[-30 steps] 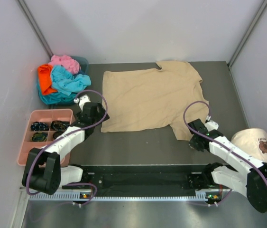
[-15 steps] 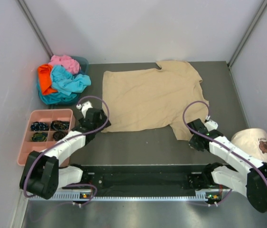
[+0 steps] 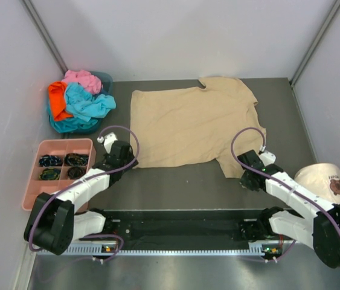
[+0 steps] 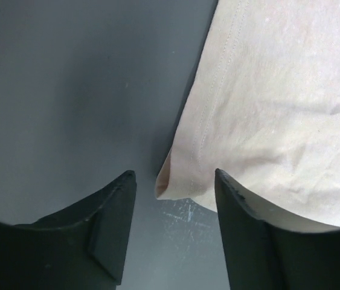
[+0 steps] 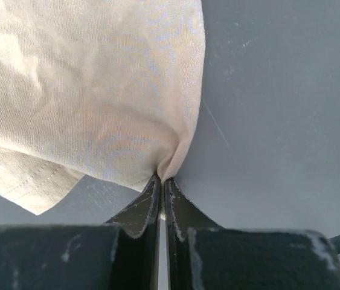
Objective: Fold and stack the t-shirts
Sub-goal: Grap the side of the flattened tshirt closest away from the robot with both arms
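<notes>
The large tan t-shirt (image 3: 194,124) lies spread flat on the dark table. My left gripper (image 3: 129,162) is open at the shirt's near left corner; in the left wrist view that corner (image 4: 176,184) lies just ahead of and between the two fingers (image 4: 112,211). My right gripper (image 3: 246,175) is shut on the tan shirt's near right edge, pinching a fold of cloth (image 5: 166,166) at the fingertips. The turquoise (image 3: 88,103), orange (image 3: 57,98) and pink (image 3: 80,78) t-shirts lie crumpled in a heap at the back left.
A pink compartment tray (image 3: 34,187) with dark small items stands at the left edge. A cream cap with a brown emblem (image 3: 323,180) lies at the right edge beside my right arm. Grey walls enclose the table.
My left gripper has moved nearer and down to the tan shirt's near left corner. The right gripper has stayed shut on the shirt's edge.
</notes>
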